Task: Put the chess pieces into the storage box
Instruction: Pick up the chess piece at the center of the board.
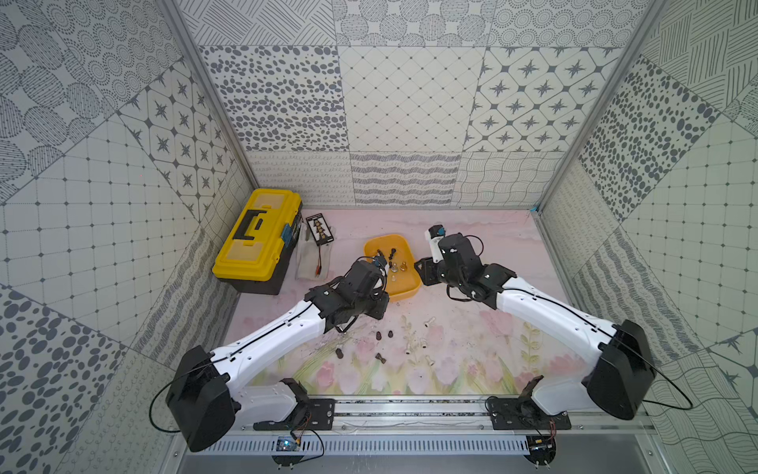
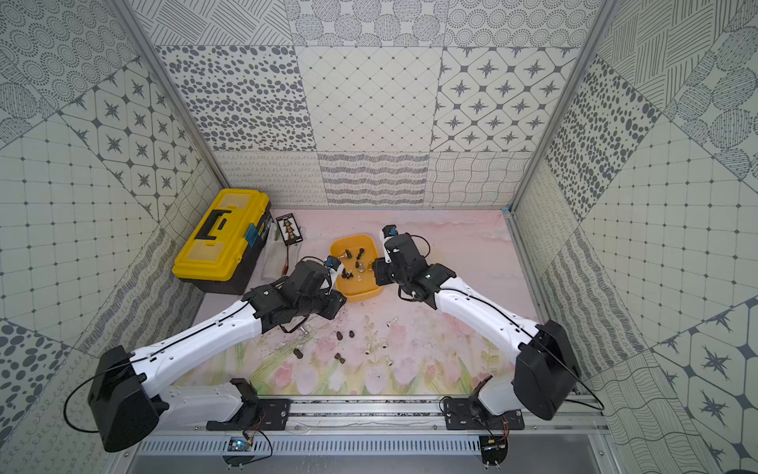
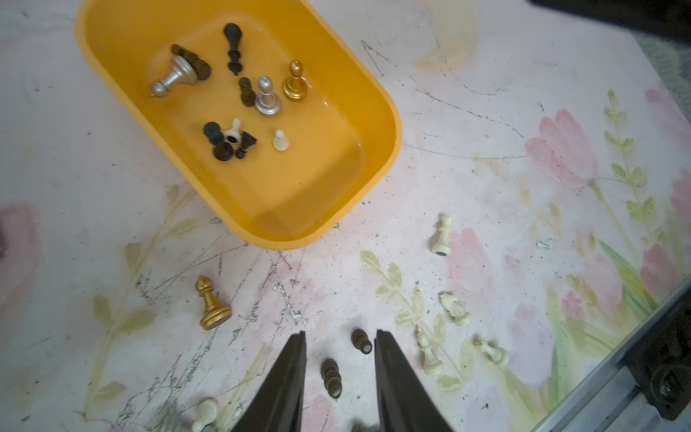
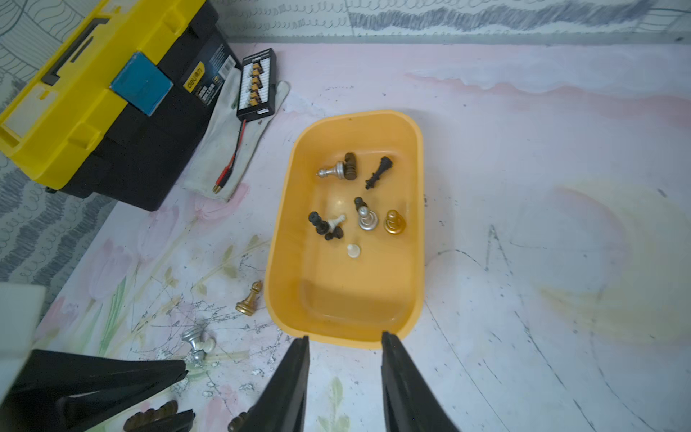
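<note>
Beside the storage box point(image 4: 288, 209), left gripper point(image 3: 339, 332) and right gripper point(image 4: 346, 335) hang half-open, seemingly empty.

Left arm point(image 1: 270, 336) and right arm point(image 1: 549, 307) stretch inward; left pincer point(image 3: 339, 333) and right pincer point(image 4: 346, 335) tilt down, jaws apart, empty.

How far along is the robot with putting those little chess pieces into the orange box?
About ten chess pieces already lie in the storage box. Nothing is in hand: the left gripper and right gripper are both open and empty. Left on the mat: a gold pawn beside the box, some dark pieces, several cream pieces and a silver piece. Roughly halfway.
</note>
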Robot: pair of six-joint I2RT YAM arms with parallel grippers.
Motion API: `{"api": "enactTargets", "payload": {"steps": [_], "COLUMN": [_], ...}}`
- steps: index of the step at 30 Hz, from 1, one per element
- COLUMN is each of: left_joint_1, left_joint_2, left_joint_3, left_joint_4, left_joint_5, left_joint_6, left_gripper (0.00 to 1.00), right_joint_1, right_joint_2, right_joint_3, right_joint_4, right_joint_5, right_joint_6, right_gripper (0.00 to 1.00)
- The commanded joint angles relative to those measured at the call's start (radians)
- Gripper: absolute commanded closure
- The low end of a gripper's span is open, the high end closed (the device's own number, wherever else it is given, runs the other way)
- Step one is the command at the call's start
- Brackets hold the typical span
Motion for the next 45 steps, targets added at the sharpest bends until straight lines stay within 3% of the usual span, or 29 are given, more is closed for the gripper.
{"api": "enactTargets", "payload": {"steps": [1,9,15,22,36,45], "left_joint_1": [-0.101,-0.215,-0.258,-0.268,-0.264,-0.238], "left_joint_2": [0.095,0.329,0.513,0.623,0.666,0.702], "left_joint_3": [0.017,0.121,0.248,0.31,0.36,0.355], "left_joint_4": [0.094,0.207,0.201,0.202,0.132,0.056], "left_joint_5": [0.054,0.072,0.079,0.101,-0.058,-0.05], "left_joint_6": [-0.004,0.013,0.087,0.136,0.171,0.164], "left_gripper": [0.63,0.62,0.61,0.62,0.63,0.67], "right_joint_1": [-0.068,-0.162,-0.189,-0.203,-0.207,-0.211], "right_joint_2": [-0.088,-0.297,-0.359,-0.379,-0.383,-0.417], "right_joint_3": [-0.146,-0.295,-0.309,-0.326,-0.323,-0.331], "right_joint_4": [0.057,0.05,0.064,0.063,0.062,0.057], "right_joint_5": [0.033,0.03,-0.012,-0.023,-0.072,-0.037], "right_joint_6": [0.08,0.103,0.13,0.135,0.154,0.145], "right_gripper": [0.61,0.6,0.59,0.58,0.58,0.58]}}
